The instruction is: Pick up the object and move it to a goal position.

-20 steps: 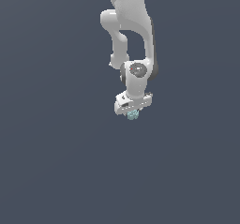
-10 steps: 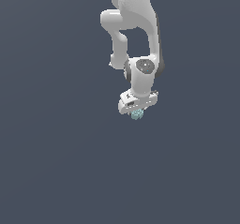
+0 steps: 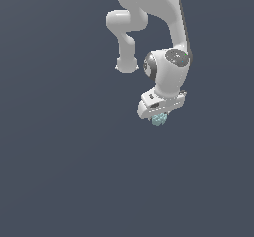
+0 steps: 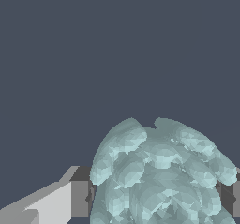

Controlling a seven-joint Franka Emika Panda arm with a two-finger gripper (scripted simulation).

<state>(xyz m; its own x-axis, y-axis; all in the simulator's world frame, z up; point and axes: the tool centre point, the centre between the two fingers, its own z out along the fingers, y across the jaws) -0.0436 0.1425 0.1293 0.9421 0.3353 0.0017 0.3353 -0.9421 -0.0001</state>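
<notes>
The object (image 3: pixel 158 120) is a tiny pale teal-cyan bumpy lump with lighter speckles. It sits under the white hand of the arm, between the fingers of my gripper (image 3: pixel 158 118). In the wrist view the object (image 4: pixel 159 176) fills the space between the two fingers (image 4: pixel 79 198), which press against its sides. The gripper is shut on it. The fingertips are mostly hidden behind the hand in the exterior view.
The white arm (image 3: pixel 166 42) comes down from the upper edge of the exterior view. Around it there is only a plain dark grey-blue surface (image 3: pixel 59 171); no other objects or edges show.
The arm's hand with the object has shifted slightly toward the exterior view's right and the wrist has turned. The object stays between the fingers.
</notes>
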